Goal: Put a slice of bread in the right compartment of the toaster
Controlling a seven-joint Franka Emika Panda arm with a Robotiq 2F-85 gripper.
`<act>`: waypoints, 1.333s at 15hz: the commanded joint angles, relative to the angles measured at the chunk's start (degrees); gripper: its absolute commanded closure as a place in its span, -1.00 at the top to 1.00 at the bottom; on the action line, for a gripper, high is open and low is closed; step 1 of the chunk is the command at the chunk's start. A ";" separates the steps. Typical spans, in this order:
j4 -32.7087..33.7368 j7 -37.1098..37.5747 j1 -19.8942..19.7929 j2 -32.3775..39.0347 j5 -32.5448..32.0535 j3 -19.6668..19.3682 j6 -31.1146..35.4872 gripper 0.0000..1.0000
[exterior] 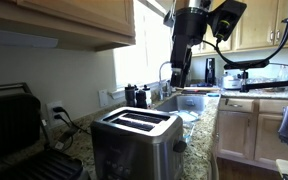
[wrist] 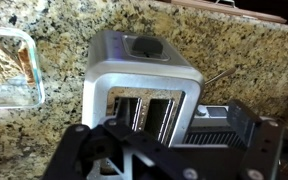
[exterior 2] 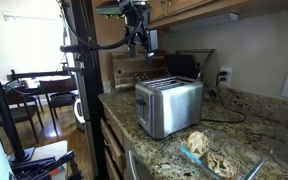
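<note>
Bread slice [exterior 2: 196, 143], tan and roundish, is lying at the rim of a glass dish [exterior 2: 224, 165] near the end of the table [exterior 2: 266, 130] closest to that camera. It is sitting well apart from the claw. More bread-coloured pieces are lying in the same dish; how many I cannot tell.

The toaster [exterior 2: 169, 105] is standing upright near the table's front edge, with its two long slots [wrist: 144, 114] facing up and its dark knob [wrist: 144, 45] showing on the front. A black contact grill [exterior: 12, 125] is sitting behind it, toward the back edge by the wall.

The claw [exterior: 176, 82] is hanging from the arm above the toaster, not touching it, and pointing down. In the wrist view its dark body is filling the bottom of the picture, over the slots. Its fingers are standing wide, and nothing is showing clearly between them.
</note>
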 commanded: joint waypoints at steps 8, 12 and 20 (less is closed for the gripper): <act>2.03 -0.10 -4.74 0.93 -0.53 -0.46 1.31 1.00; 3.31 -0.05 -7.30 2.26 -1.45 -1.12 1.68 1.00; 5.64 0.29 -10.09 6.42 -2.95 -2.08 1.20 1.00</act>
